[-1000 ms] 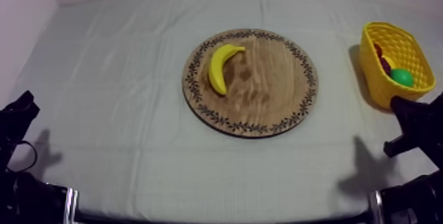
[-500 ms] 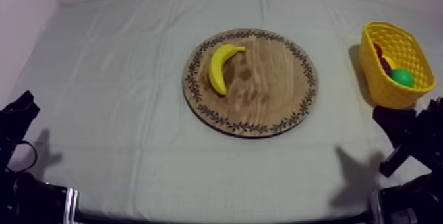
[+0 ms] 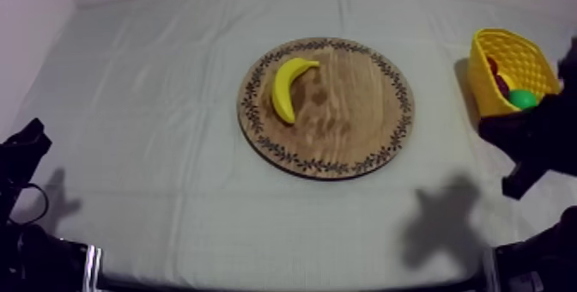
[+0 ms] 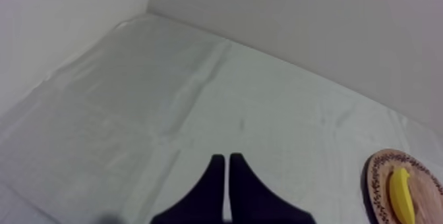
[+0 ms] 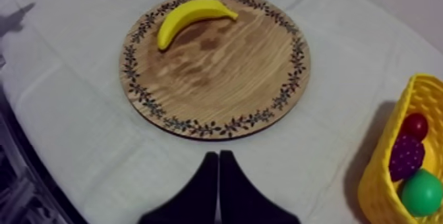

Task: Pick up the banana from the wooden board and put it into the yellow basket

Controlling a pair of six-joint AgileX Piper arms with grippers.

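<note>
Banana [image 3: 290,88]: toy, likely light, rigid, smooth; lies near left rim of round wooden board [image 3: 361,115], table centre. Grip across mid-curve. Right gripper [image 5: 219,157], left gripper [image 4: 227,161]: fingers pressed together, empty.

banana [image 3: 288,88] yellow | board [image 3: 352,111] brown, leaf-patterned rim | basket [image 3: 515,55] yellow | cloth [image 3: 154,124] grey-white

One banana [image 3: 289,87], one round wooden board [image 3: 361,111] and one yellow basket [image 3: 487,85]; in it, one small red fruit [image 5: 415,126], one bunch of grapes [image 5: 407,157], one green fruit [image 5: 422,192].
</note>
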